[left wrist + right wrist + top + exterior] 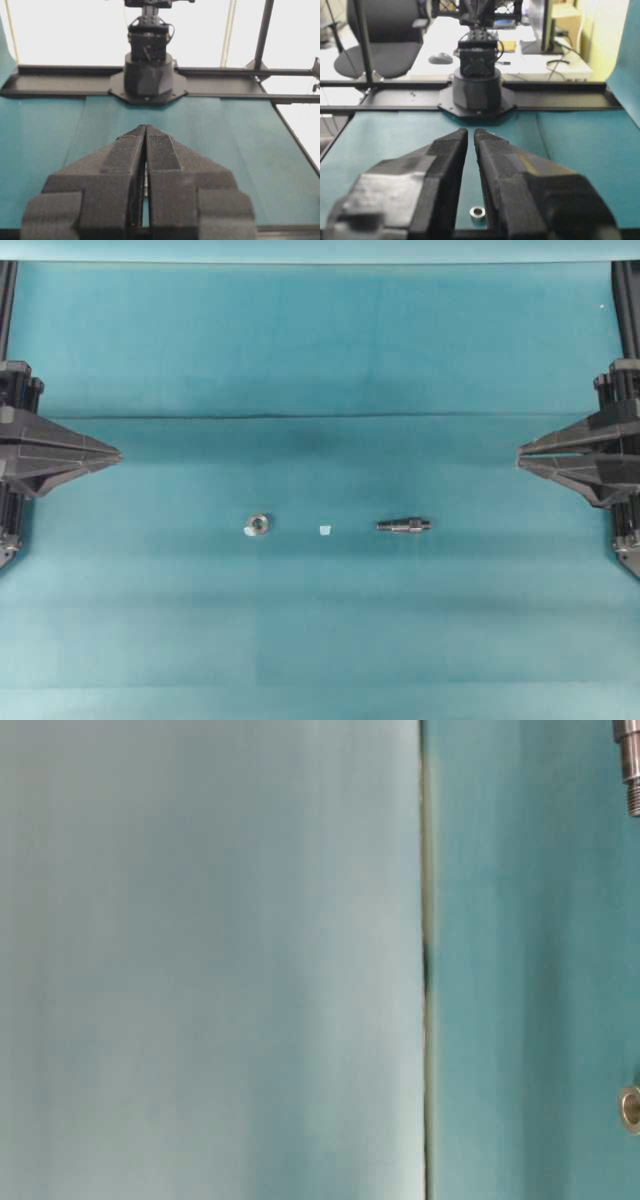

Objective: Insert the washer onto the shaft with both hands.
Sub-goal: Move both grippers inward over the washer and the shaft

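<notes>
I am seeing the washer [257, 525] lying flat on the teal surface [320, 640], left of centre, hole facing up. The shaft [404, 526] is lying right of centre, long axis running left–right, narrower end pointing toward the left edge. A pale scrap [323, 530] is sitting between them, touching neither. The left gripper [112, 454] is hanging at the left edge, fingers pressed together, empty; the washer is lying nearer to it. The right gripper [524, 455] is hanging at the right edge, fingers all but together, empty; the shaft is lying nearer to it. Both parts are lying well apart from the grippers, toward the near edge.
</notes>
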### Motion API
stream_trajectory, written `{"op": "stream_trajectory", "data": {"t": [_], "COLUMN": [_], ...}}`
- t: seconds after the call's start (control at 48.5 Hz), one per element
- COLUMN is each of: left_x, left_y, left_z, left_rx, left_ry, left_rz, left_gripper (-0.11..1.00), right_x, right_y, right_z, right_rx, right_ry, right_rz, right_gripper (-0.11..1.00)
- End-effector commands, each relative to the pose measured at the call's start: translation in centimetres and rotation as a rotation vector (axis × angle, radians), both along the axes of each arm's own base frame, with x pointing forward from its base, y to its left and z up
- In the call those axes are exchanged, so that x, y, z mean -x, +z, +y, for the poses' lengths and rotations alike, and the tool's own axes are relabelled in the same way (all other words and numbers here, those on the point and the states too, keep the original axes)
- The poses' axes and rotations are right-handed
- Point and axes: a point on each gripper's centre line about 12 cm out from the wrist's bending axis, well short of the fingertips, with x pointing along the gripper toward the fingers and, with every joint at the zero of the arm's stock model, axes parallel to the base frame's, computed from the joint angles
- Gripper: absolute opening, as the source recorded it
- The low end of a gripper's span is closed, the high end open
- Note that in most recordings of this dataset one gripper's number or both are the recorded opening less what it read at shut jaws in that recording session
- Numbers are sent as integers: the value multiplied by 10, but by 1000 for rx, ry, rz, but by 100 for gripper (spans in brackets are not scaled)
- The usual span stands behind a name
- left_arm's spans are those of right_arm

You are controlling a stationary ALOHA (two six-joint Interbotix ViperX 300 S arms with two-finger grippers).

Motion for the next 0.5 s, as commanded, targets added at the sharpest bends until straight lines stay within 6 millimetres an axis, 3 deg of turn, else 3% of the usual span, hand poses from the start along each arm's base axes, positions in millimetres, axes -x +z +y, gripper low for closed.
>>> {"op": "stream_trajectory", "data": {"t": [0.0,0.062,0.248,0.474], "left_x": [-9,-14,-33,-58], "left_y": [5,7,11,1], "left_z": [0,0,-1,-1], "left_rx": [6,17,24,22], "left_ry": [-1,-1,-3,0], "left_rz": [25,49,155,327], "left_gripper": [2,2,2,2], "right_x": [-2,-2,-4,-13], "right_y": [2,-2,-15,-25], "right_z": [-1,-2,-2,-1], "right_rx": [-6,-45,-146,-193], "right_ry": [-7,-12,-14,-20], "right_rz": [0,29,169,381], "right_gripper": [0,2,-10,-10]}}
